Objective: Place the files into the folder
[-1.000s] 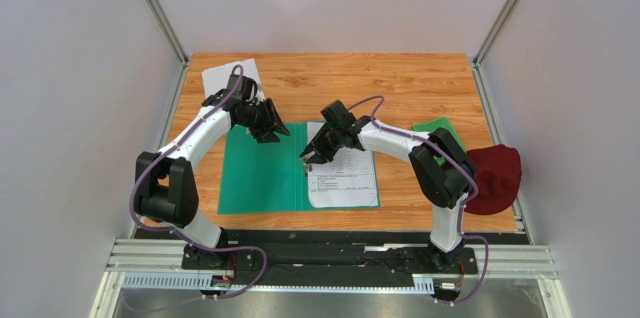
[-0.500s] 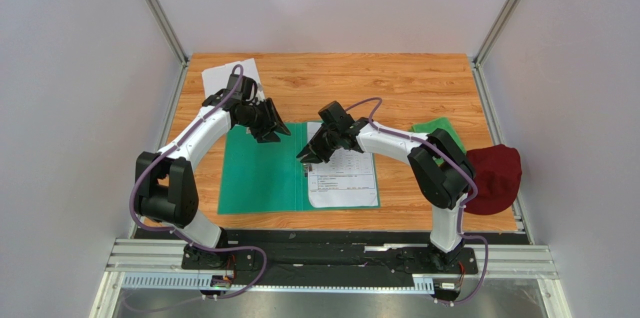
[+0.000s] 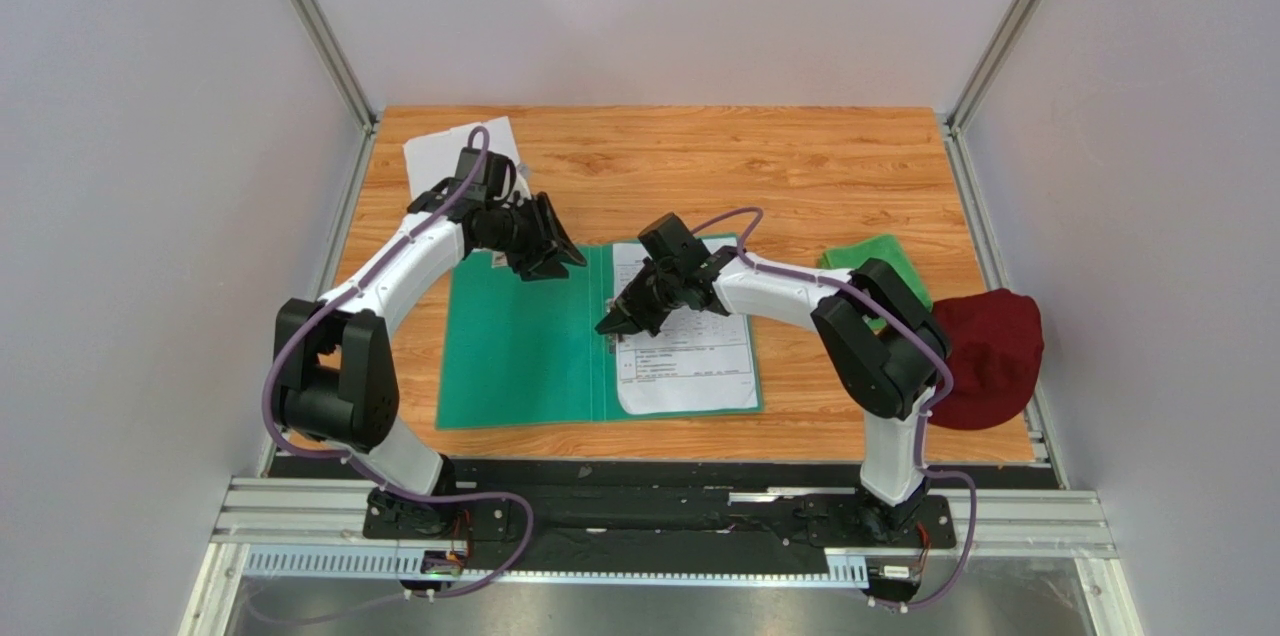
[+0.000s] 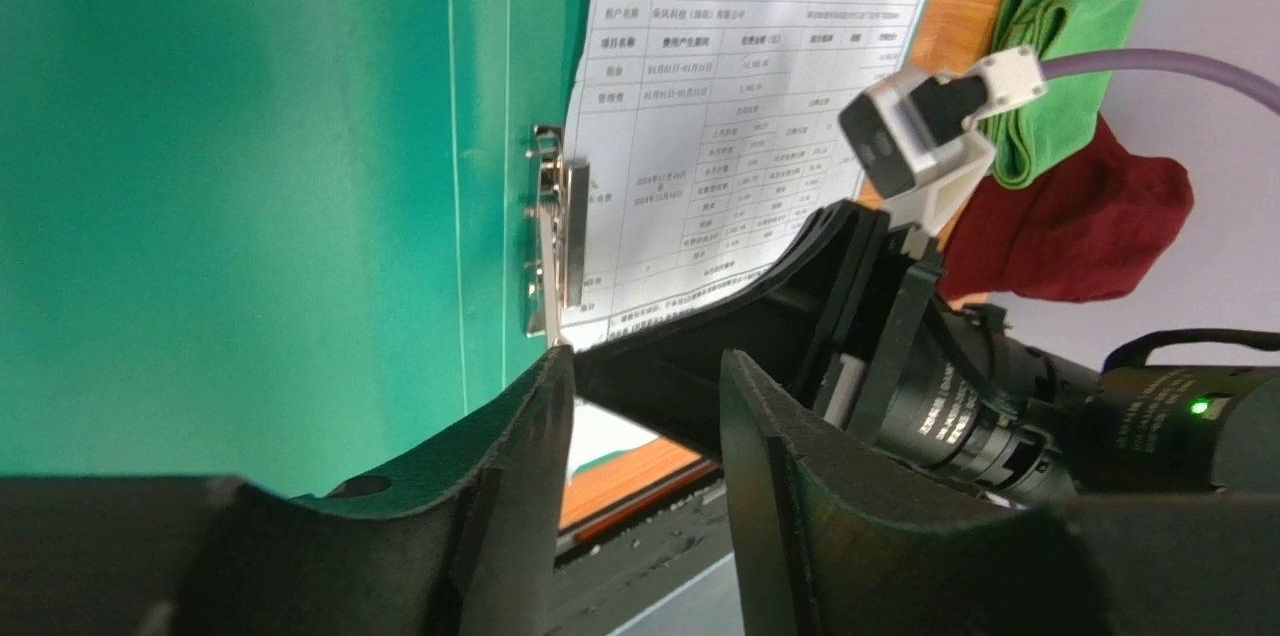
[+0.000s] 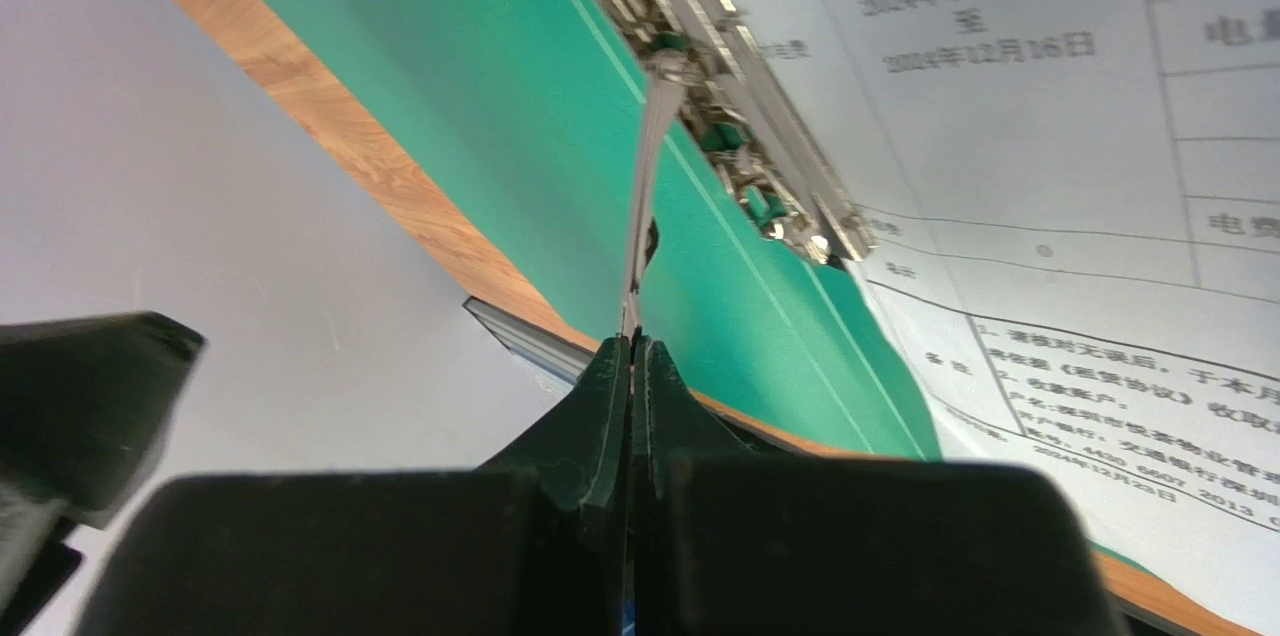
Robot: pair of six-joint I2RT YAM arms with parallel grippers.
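Note:
The teal-green folder (image 3: 519,351) lies open on the table. A printed sheet (image 3: 691,359) rests on its right half beside the metal clip (image 4: 556,239) at the spine. My right gripper (image 3: 613,324) is shut on the clip's thin metal lever (image 5: 646,171), which stands raised off the folder (image 5: 496,66) next to the sheet (image 5: 1052,141). My left gripper (image 3: 564,258) is open and empty, held above the folder's far edge. In its own view the left gripper (image 4: 646,396) looks over the folder (image 4: 226,141) and sheet (image 4: 736,81). A second white sheet (image 3: 451,156) lies at the back left.
A small bright green folded cloth (image 3: 872,258) and a dark red cloth (image 3: 992,351) lie at the table's right edge. Both also show in the left wrist view, the green cloth (image 4: 1074,36) and the red cloth (image 4: 1082,224). Grey walls enclose the table.
My right gripper has shifted slightly nearer along the spine, and closed on the lever. My left gripper has edged a little to the right.

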